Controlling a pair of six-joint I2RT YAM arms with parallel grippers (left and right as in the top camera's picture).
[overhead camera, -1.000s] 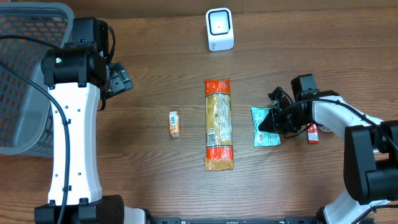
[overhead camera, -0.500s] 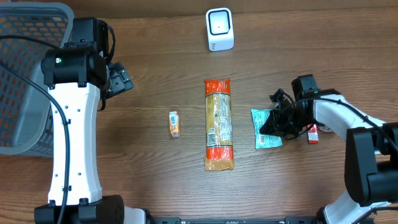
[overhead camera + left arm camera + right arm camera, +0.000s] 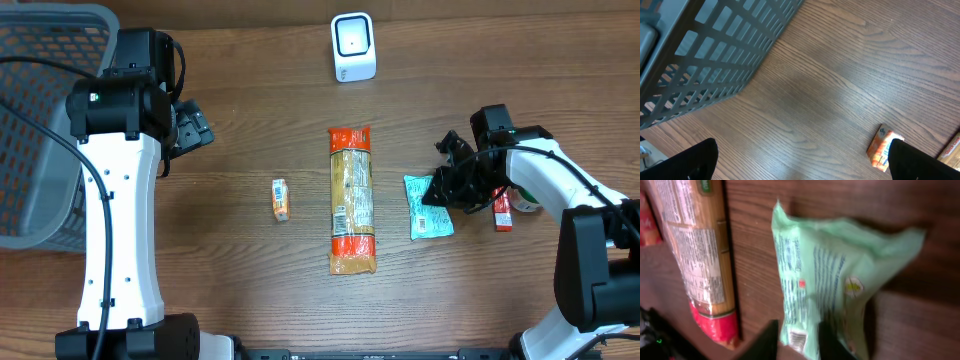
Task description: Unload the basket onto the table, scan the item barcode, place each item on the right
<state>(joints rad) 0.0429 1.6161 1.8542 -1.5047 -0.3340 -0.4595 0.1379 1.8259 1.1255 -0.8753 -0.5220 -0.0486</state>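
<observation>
A pale green packet (image 3: 430, 207) lies flat on the wooden table right of centre, and a small barcode shows on its near edge in the right wrist view. My right gripper (image 3: 443, 188) is at its right side. In the right wrist view the gripper (image 3: 799, 332) has its fingers apart, with the green packet's (image 3: 840, 280) barcode edge between them. The white scanner (image 3: 353, 47) stands at the back centre. My left gripper (image 3: 195, 130) hangs wide open over bare wood, and nothing is between the jaws in the left wrist view (image 3: 802, 167).
A long orange pasta pack (image 3: 352, 200) lies mid-table, just left of the packet. A small orange box (image 3: 280, 199) sits further left. A small red item (image 3: 503, 213) lies under the right arm. A grey mesh basket (image 3: 40, 120) fills the far left.
The right gripper's jaws have parted from shut. Its wrist has lifted slightly toward the back right, and the green packet has barely shifted. The left arm has not moved.
</observation>
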